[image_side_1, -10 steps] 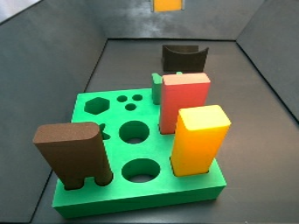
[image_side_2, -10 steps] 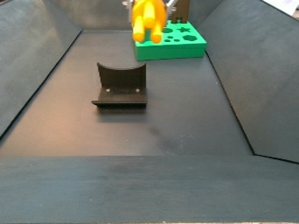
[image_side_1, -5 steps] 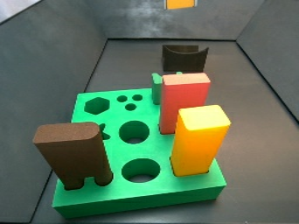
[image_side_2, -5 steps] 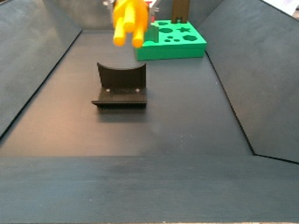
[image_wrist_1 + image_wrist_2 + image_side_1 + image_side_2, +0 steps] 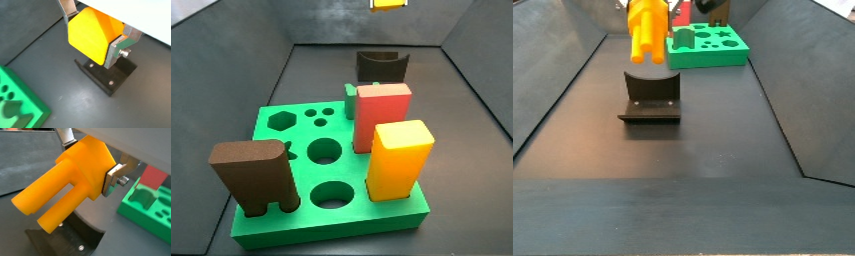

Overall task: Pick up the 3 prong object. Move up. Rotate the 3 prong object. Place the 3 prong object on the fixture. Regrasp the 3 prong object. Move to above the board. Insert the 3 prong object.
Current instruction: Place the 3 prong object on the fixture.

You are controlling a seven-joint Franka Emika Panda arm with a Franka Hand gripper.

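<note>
My gripper [image 5: 93, 37] is shut on the yellow-orange 3 prong object [image 5: 93, 35]; its silver fingers [image 5: 117, 49] clamp the piece's body, seen in both wrist views. In a wrist view the prongs [image 5: 50, 203] point down and outward. In a side view the 3 prong object [image 5: 645, 30] hangs just above the dark fixture [image 5: 651, 97], prongs down. The fixture lies right below the piece in both wrist views [image 5: 107, 75] [image 5: 67, 235]. The green board [image 5: 318, 165] stands nearer in a side view, and far behind in a side view [image 5: 707, 45]. In a side view only a scrap of the piece [image 5: 388, 3] shows at the frame edge.
On the board stand a tall yellow-orange block [image 5: 398, 157], a red block [image 5: 381, 113] and a lighter brown block with legs [image 5: 254, 176]. Grey sloping walls [image 5: 567, 80] enclose the dark floor. The fixture [image 5: 381, 66] also shows behind the board.
The gripper with the 3 prong object has moved away from the board and toward the fixture; it now hangs right above the fixture's notch.
</note>
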